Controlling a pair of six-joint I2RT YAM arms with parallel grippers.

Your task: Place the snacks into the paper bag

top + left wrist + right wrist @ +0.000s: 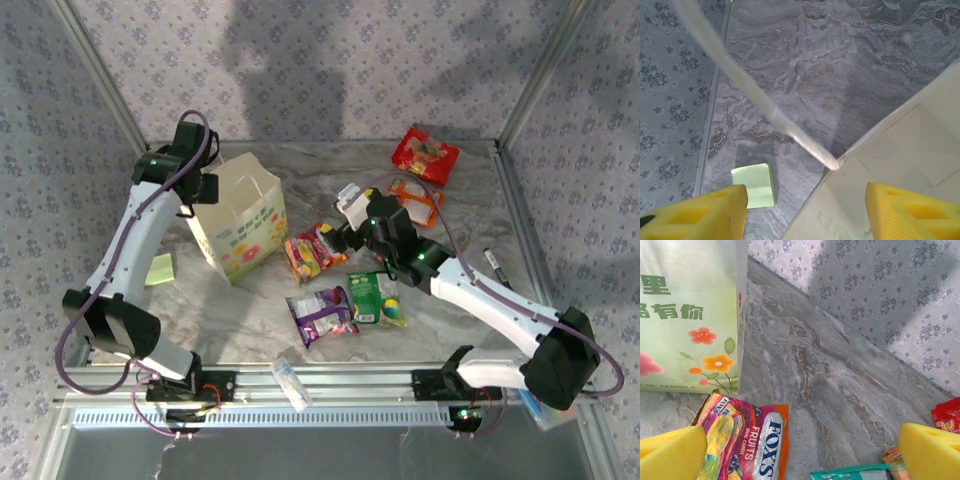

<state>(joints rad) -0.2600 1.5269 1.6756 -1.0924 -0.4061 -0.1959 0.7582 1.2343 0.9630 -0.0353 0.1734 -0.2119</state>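
Cream paper carrier bag (240, 220) stands upright, mouth up, ten o'clock of table centre. Left gripper (807, 210) at rim corner, yellow pads spread, white cord handle (740, 80) ahead. I judge it's there to steady mouth. Right gripper (800, 455), pads wide apart, hovers over red-orange foil Fox's packet (747, 440) at bag's four o'clock: my likely pick. Purple foil packet (322, 315) lies loose, five o'clock.

paper bag (243, 228): cream, red and orange flowers, green lettering
surface (300, 175): grey marble veining
walls (350, 60): grey-lilac, small floral repeat
snacks: red packet (425, 156), orange packet (415, 200), red-orange packet (315, 250), purple packet (322, 315), green packet (377, 298)
sticky note (162, 268): pale green
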